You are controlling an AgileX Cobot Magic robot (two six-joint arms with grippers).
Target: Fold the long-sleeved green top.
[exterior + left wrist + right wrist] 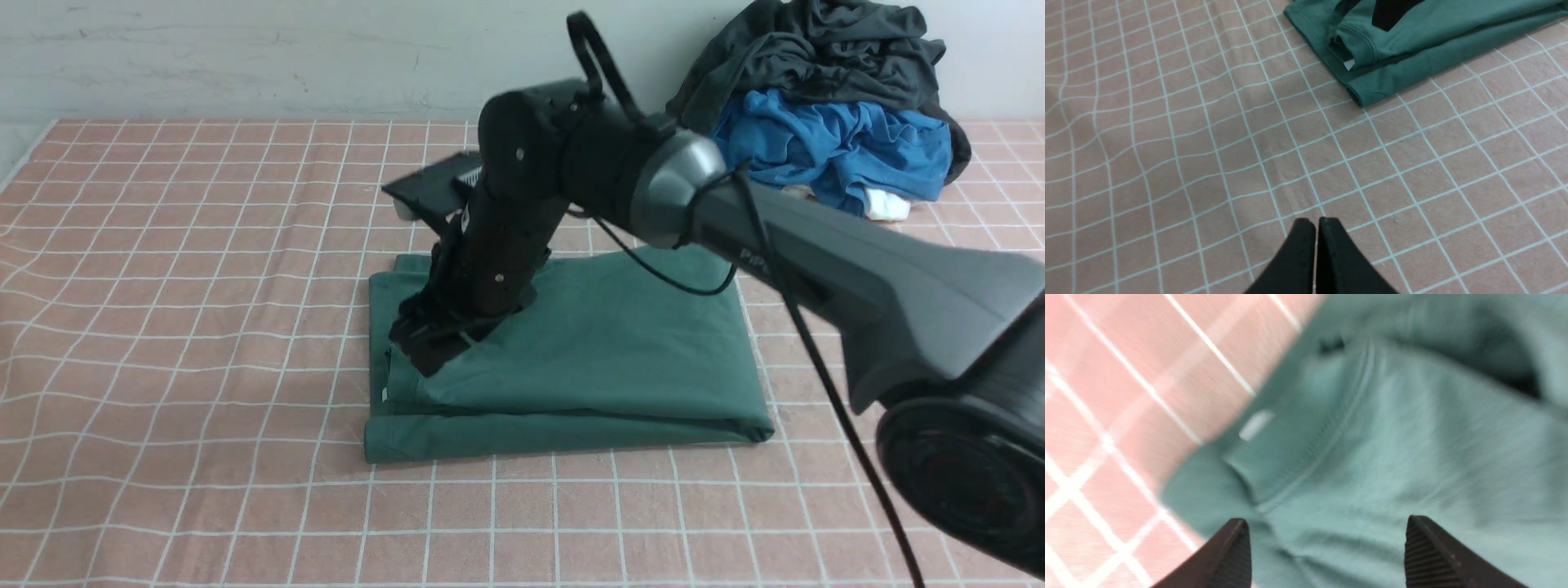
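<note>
The green long-sleeved top (604, 359) lies folded into a rectangle in the middle of the table. Its neck end with the small white label (384, 395) faces the left. My right gripper (420, 347) reaches across and hangs just over the top's left part, jaws wide open and empty; in the right wrist view (1327, 539) the green cloth and label (1256, 424) lie right below it. My left gripper (1316, 222) is shut and empty over bare cloth, well short of the top's corner (1367, 87). The left arm does not show in the front view.
A pink checked tablecloth (180, 327) covers the table. A pile with a dark charcoal-grey garment (824, 49) and a bright blue garment (833, 147) sits at the back right. A pale wall runs along the far edge.
</note>
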